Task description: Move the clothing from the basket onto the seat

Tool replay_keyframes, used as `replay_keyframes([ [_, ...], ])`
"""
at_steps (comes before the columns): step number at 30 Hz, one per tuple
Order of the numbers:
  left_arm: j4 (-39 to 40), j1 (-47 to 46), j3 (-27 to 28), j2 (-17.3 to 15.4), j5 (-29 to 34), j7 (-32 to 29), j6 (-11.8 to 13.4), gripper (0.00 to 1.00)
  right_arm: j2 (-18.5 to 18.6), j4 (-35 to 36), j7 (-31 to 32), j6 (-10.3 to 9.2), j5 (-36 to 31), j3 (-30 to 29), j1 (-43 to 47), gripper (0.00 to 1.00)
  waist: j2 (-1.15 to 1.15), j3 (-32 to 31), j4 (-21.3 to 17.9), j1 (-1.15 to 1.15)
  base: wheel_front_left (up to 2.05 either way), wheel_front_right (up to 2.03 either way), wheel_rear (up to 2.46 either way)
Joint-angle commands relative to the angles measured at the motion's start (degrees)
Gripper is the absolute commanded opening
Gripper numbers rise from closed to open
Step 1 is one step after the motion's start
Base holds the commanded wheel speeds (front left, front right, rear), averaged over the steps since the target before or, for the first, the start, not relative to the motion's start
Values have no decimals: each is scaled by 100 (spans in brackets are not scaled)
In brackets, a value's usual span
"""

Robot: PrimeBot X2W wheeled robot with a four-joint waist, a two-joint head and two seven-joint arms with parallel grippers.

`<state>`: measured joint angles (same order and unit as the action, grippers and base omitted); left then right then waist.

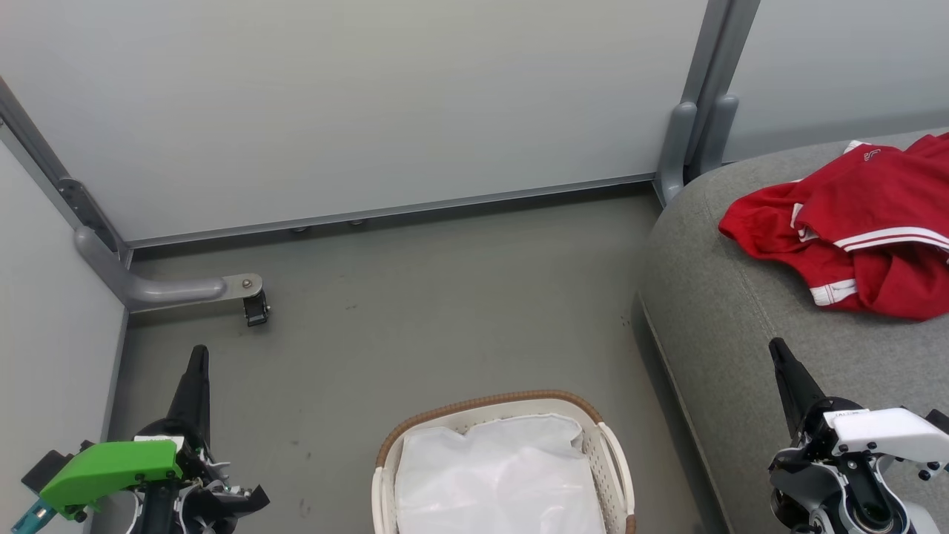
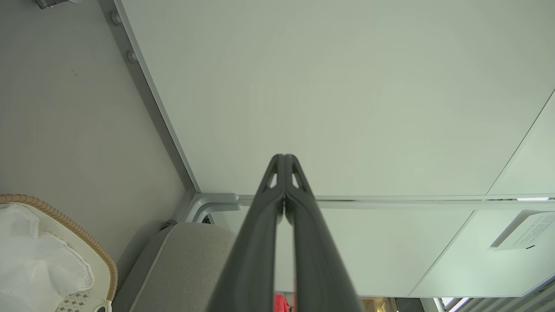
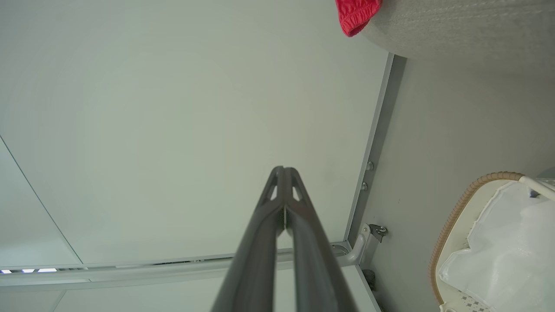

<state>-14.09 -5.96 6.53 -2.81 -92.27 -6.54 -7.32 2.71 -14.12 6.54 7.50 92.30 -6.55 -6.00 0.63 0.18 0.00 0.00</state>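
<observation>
Red clothing (image 1: 860, 215), one basket (image 1: 483, 403), one seat (image 1: 723, 319)

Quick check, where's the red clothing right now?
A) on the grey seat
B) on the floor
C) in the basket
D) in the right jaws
A: the clothing lies in a heap on the seat, while the basket holds a white sheet.

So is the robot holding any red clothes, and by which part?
No, nothing is held. The left gripper and right gripper are both shut and empty; the red clothing lies on the grey seat.
</observation>
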Motion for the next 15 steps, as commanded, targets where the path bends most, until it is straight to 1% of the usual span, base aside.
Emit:
replay_keyframes([
  [1, 12, -65, 11, -13, -28, -17, -35, 0, 32, 23, 16, -2, 23, -7, -41, 0, -63, 0, 0, 0, 0, 0, 0],
  [15, 12, -65, 11, -13, -28, -17, -35, 0, 32, 23, 17, -2, 23, -8, -41, 0, -63, 0, 0, 0, 0, 0, 0],
])
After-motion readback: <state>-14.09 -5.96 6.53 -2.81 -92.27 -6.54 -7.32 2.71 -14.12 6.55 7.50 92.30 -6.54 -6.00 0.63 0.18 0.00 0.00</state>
